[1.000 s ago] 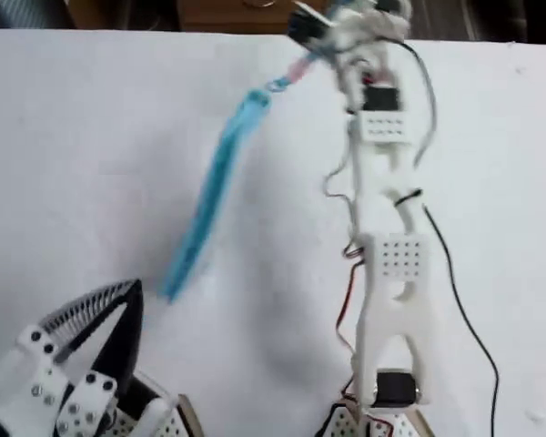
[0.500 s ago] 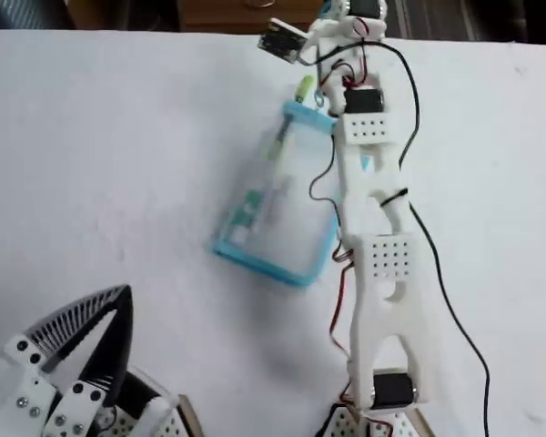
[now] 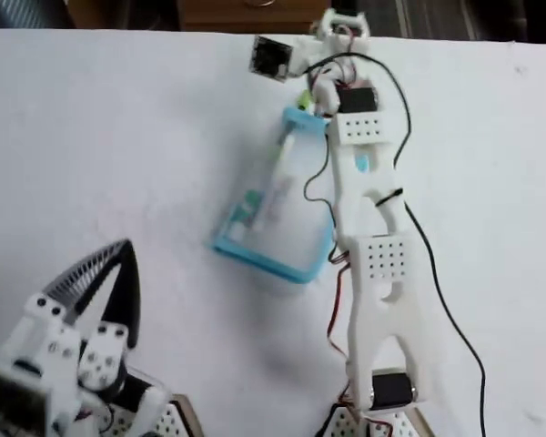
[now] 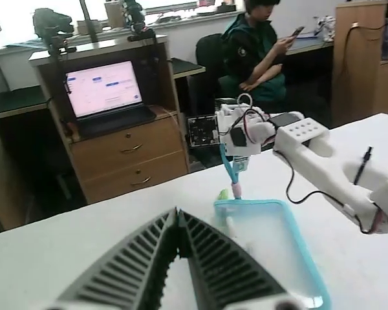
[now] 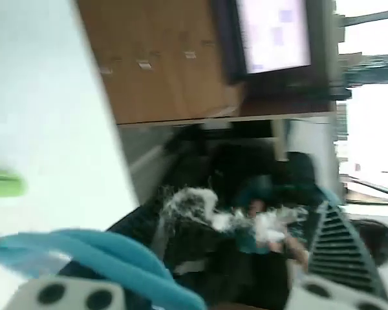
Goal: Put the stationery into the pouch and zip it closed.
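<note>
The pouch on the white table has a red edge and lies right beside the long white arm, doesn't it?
Not quite. The high view shows the pouch has a blue edge, not red. The rest holds: it lies on the white table right beside the long white arm.

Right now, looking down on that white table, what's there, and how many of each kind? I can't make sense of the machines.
Robot arms: 2 (left arm, right arm)
Blue-edged pouch: 1
Green item at the pouch's far edge: 1
Total: 4
The stationery inside the pouch is too blurred to count, so it is left out.
</note>
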